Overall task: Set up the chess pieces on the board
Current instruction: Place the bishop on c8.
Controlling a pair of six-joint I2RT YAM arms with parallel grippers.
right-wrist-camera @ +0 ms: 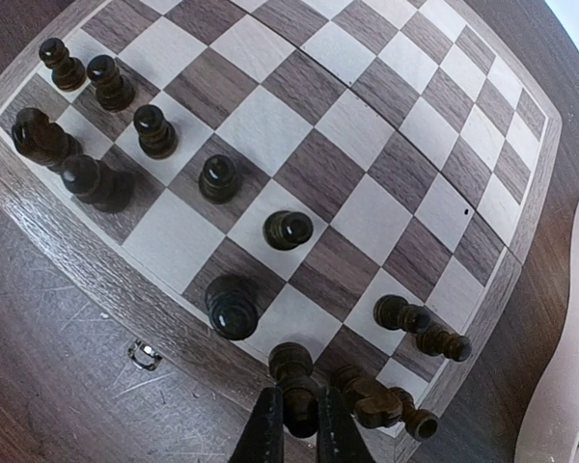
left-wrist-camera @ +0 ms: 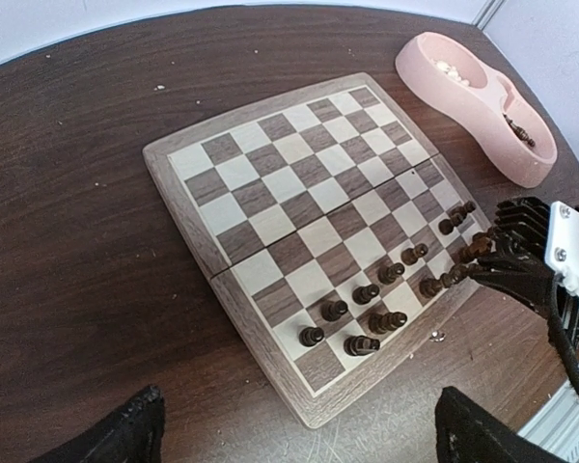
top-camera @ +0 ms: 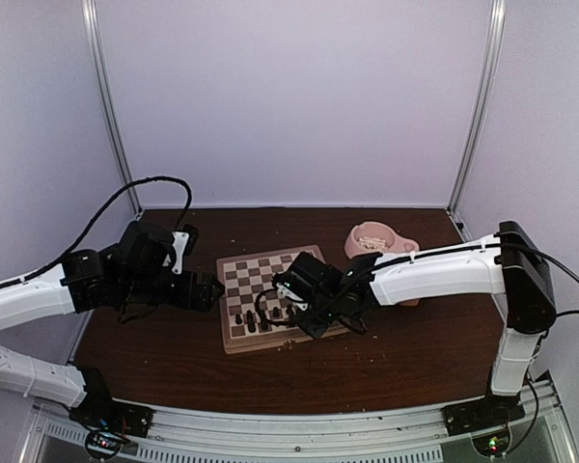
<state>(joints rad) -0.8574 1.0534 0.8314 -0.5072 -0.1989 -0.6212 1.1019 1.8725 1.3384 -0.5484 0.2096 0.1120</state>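
Right gripper [right-wrist-camera: 296,424] is clamped on a dark chess piece [right-wrist-camera: 291,368] between 4 and 5 o'clock on the board [right-wrist-camera: 362,125], likely light, hard, slick and tippy, best pinched at its waist, while left gripper [top-camera: 205,290] gapes wide, empty

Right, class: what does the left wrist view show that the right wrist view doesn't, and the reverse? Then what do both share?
Only the left wrist view: both compartments of the pink double bowl and the right arm seen from outside. Only the right wrist view: the right gripper shut on a dark piece at the clasp-side edge of the board. Both: the board, the other dark chess pieces, the metal clasp and the brown table.
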